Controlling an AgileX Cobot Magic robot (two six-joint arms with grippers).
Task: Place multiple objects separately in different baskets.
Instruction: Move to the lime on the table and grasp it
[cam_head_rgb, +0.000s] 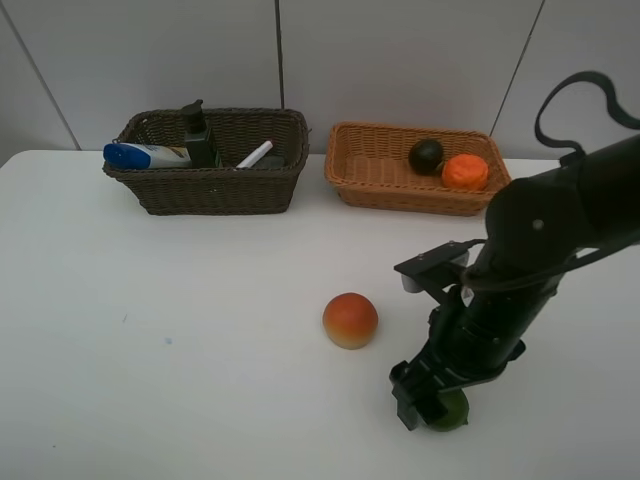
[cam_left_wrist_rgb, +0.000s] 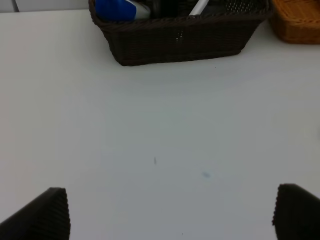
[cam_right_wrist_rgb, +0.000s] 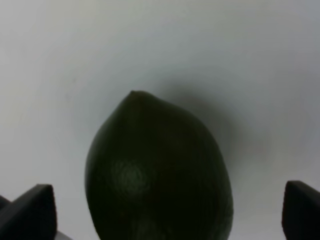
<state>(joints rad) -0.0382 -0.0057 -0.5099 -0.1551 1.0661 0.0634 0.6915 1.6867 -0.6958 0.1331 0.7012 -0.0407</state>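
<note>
You were at the pick of the lime (cam_right_wrist_rgb: 160, 170). Your right claw (cam_right_wrist_rgb: 167, 214) sat low over it with its jaws wide, one fingertip on each side of the fruit, and neither was touching it as far as the wrist view showed. The lime lay on the near side of the white surface (cam_head_rgb: 200, 330), with the peach (cam_head_rgb: 350, 320) loose not far from it. The orange (cam_head_rgb: 465, 172) and the mangosteen (cam_head_rgb: 426, 155) were already in the light basket (cam_head_rgb: 385, 195). The bottle (cam_head_rgb: 140, 155), the pump bottle (cam_head_rgb: 198, 135) and the marker (cam_head_rgb: 254, 154) lay in the dark basket (cam_head_rgb: 210, 200). Your left claw (cam_left_wrist_rgb: 167, 215) hung wide apart over bare surface, holding nothing. Next, I judged, you needed to close squarely across the lime's round belly, since it could roll or squirt out, then lift it clear and carry it to the light basket.
</note>
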